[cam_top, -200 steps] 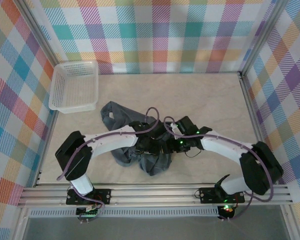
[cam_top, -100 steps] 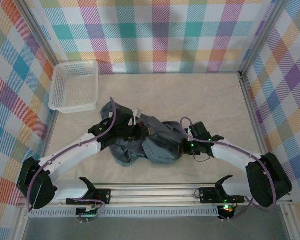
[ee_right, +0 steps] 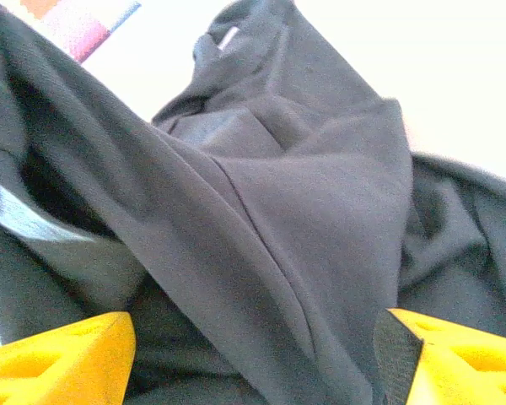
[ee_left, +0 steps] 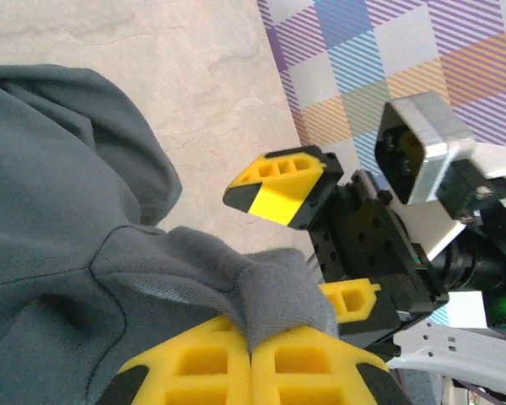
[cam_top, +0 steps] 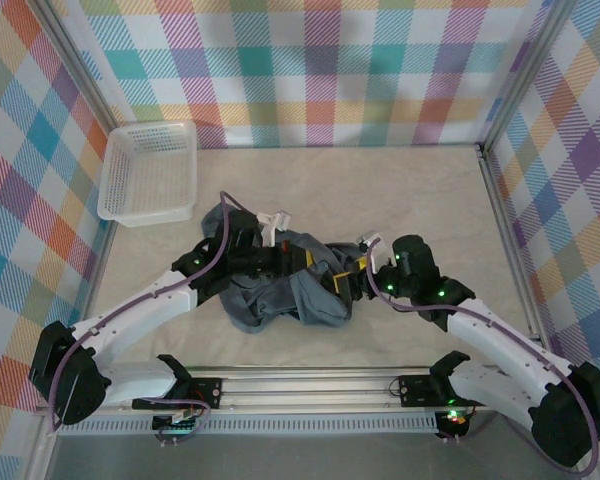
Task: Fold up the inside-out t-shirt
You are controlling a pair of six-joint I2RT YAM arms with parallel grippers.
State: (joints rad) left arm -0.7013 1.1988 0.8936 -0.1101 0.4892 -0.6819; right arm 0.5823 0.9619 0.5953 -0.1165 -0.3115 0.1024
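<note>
The top external camera looks down from above and behind the arm bases point(cam_top: 177, 388) on the whole table point(cam_top: 420, 200). The left wrist camera faces right and the right wrist camera left, both close on the same bunched t-shirt point(ee_left: 59, 219).

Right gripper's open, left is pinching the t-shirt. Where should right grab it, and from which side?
Probably the raised seamed ridge of the t-shirt, just ahead of the open right gripper. Come in from the pile's right edge, straight ahead, jaws across the ridge: it stands proud of the bunched cloth, so it should pinch as one fold. Stay off the left gripper, shut on its own fold.
</note>
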